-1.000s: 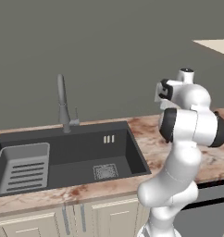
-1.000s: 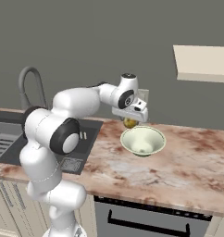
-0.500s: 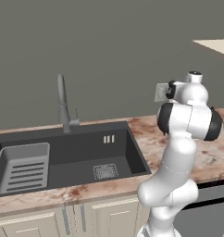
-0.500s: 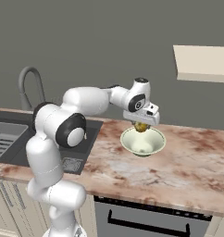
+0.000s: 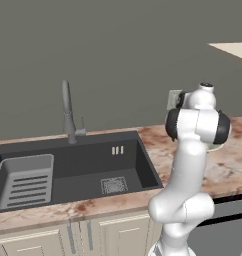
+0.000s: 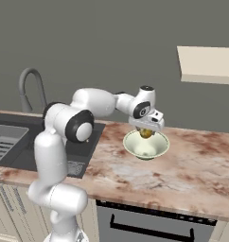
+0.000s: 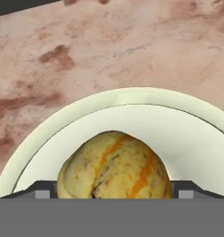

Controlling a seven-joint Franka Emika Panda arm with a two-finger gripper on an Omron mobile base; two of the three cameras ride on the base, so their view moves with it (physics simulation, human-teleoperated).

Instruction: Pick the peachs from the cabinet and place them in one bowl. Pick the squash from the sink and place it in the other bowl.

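A yellow, orange-streaked squash (image 7: pixel 114 165) is held clamped in the gripper (image 6: pixel 145 133), directly above a pale cream bowl (image 6: pixel 156 147) on the marbled brown countertop (image 6: pixel 197 165). The dark sink (image 5: pixel 88 170) and grey faucet (image 5: pixel 68 112) are seen to the left.

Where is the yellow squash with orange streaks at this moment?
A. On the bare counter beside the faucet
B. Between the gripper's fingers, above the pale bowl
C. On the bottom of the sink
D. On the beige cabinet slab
B: the squash sits in the gripper, just over the bowl on the counter.
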